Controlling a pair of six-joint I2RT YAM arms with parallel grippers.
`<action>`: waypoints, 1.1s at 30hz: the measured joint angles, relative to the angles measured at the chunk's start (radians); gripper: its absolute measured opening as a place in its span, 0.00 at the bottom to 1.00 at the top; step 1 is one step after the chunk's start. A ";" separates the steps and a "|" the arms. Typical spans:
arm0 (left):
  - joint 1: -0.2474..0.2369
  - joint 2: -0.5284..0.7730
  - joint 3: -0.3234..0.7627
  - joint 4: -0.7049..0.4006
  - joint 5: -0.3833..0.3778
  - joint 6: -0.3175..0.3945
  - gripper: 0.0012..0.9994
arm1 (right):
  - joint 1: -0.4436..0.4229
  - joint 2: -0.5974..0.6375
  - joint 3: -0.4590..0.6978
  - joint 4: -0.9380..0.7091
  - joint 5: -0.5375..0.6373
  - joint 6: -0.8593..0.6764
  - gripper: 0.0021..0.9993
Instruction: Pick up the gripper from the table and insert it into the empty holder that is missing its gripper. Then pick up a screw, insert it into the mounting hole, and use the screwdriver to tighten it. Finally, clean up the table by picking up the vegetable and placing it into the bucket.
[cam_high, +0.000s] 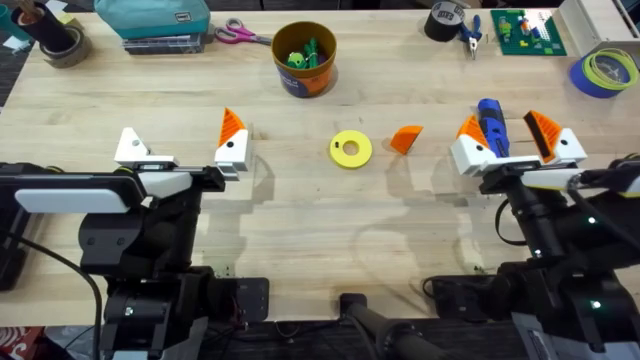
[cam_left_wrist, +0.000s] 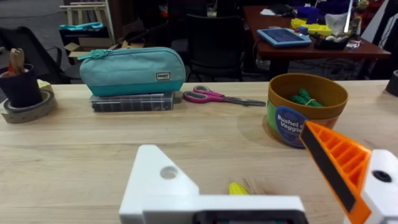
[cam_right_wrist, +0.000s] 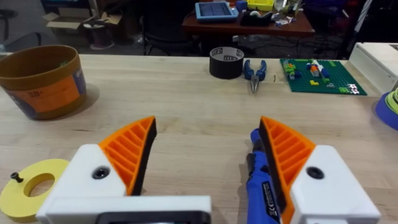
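Nothing fitted yet: the loose gripper (cam_high: 406, 138) lies mid-table, the left gripper (cam_high: 182, 148) spread wide and empty, its holder (cam_high: 130, 146) bare; the right gripper (cam_high: 520, 140) gapes around the screwdriver (cam_high: 491, 126), bucket (cam_high: 305, 60) far

Overhead looks down; wrist views (low, forward) share the bucket (cam_high: 305, 60).

One loose orange gripper (cam_high: 406, 138) is counted on the table (cam_high: 300, 200); one bare white holder (cam_high: 131, 146); three mounted orange tips; one blue screwdriver (cam_high: 491, 126); one bucket (cam_high: 305, 59); one yellow ring (cam_high: 351, 150); one pair of scissors (cam_high: 241, 34); one pair of pliers (cam_high: 471, 36); two robot grippers are seen.
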 joint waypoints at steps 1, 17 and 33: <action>0.000 0.000 0.000 0.000 0.000 0.000 0.99 | 0.000 0.000 0.000 0.000 0.000 0.000 1.00; 0.000 0.000 0.025 -0.006 -0.002 -0.001 0.99 | 0.000 0.002 0.017 0.084 -0.004 0.000 1.00; 0.000 0.335 0.625 -0.417 -0.053 -0.003 0.99 | 0.000 0.290 0.681 -0.434 -0.008 0.000 1.00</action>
